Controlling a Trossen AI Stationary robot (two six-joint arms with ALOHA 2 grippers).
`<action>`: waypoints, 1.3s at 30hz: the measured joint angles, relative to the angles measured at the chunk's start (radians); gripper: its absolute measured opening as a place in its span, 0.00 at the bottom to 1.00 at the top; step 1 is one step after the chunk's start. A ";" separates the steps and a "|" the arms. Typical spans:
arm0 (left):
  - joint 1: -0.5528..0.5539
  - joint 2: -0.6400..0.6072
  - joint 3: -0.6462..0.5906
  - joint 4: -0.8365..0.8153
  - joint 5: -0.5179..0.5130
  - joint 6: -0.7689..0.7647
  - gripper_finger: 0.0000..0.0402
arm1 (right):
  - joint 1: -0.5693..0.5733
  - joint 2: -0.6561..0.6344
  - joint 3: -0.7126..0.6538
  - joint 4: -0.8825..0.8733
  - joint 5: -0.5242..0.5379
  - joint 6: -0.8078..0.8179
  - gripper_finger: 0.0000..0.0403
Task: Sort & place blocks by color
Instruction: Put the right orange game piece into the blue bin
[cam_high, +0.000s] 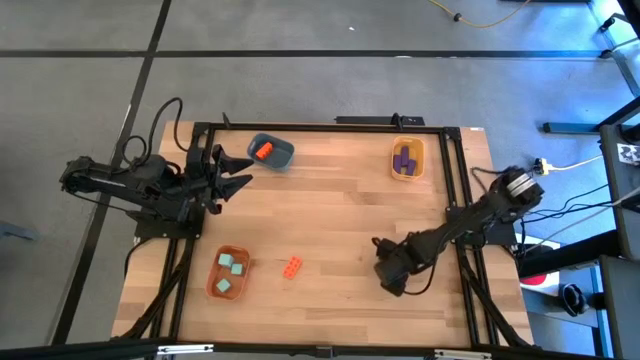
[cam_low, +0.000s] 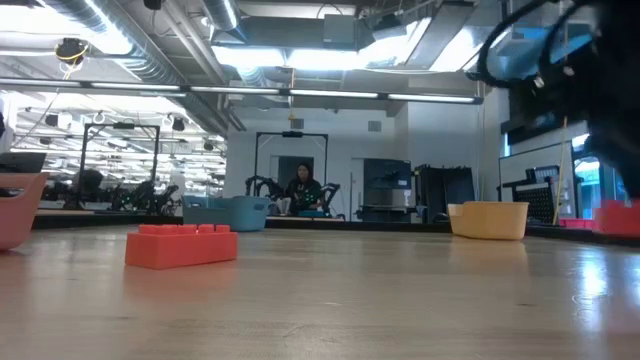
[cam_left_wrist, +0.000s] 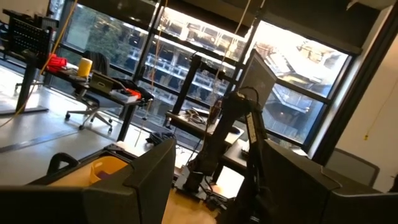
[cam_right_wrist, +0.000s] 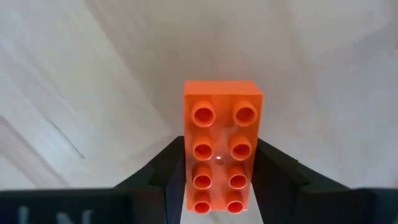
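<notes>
- The right gripper (cam_right_wrist: 219, 186) is seen low over the near right of the surface (cam_high: 340, 210); its jaws are clenched on an orange-red brick (cam_right_wrist: 221, 146), studs facing the wrist camera.
- A second orange-red brick (cam_high: 292, 267) lies loose at near centre.
- Teal blocks (cam_high: 232, 265) are held in the near-left orange bowl (cam_high: 213, 282), purple blocks (cam_high: 404, 160) in the far-right yellow bowl (cam_high: 420, 150), and one orange-red block (cam_high: 264, 151) in the far blue bowl (cam_high: 283, 154).
- The left gripper (cam_high: 240, 172) is parked at far left, jaws released.
</notes>
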 joint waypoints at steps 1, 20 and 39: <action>0.000 0.000 0.000 -0.002 0.000 0.000 0.57 | -0.010 -0.019 0.000 -0.011 0.012 -0.031 0.36; 0.000 0.055 0.001 -0.135 -0.120 0.075 0.57 | -0.408 -0.308 -0.282 0.904 -0.013 -0.541 0.36; 0.011 0.478 0.000 0.122 0.025 0.002 0.57 | -0.529 -0.088 0.144 0.965 -0.079 -0.789 0.36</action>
